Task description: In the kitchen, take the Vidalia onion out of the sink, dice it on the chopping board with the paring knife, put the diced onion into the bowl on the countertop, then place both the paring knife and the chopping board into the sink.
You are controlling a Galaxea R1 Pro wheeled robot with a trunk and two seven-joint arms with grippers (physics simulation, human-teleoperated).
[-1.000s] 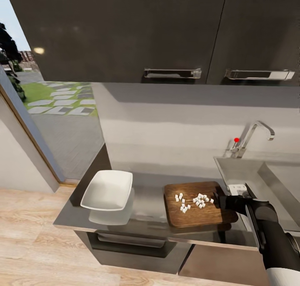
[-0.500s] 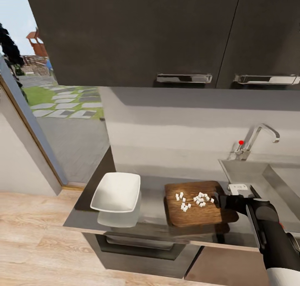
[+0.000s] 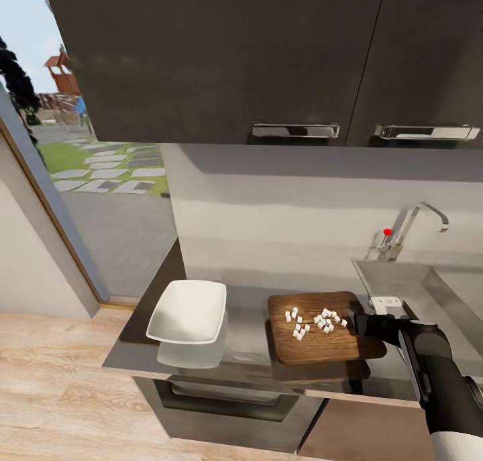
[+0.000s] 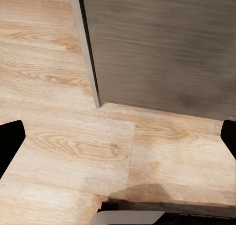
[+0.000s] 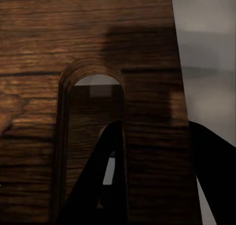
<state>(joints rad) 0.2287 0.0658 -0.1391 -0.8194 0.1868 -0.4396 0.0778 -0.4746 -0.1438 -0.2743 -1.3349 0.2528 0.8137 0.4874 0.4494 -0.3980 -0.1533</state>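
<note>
The right gripper (image 3: 359, 321) is clamped on the sink-side end of the chopping board (image 3: 322, 327), one finger (image 5: 105, 181) passing through the slot handle hole (image 5: 93, 131); the board appears raised slightly off the countertop (image 3: 248, 333) and carries the diced onion (image 3: 315, 321) near its middle. The bowl (image 3: 188, 311) sits apart to the board's left near the counter's end, with bare worktop between, and the sink (image 3: 429, 290) lies just right of the board. The left gripper (image 4: 118, 136) is spread wide over wooden floor (image 4: 64, 136) beside a cabinet front (image 4: 162, 48).
</note>
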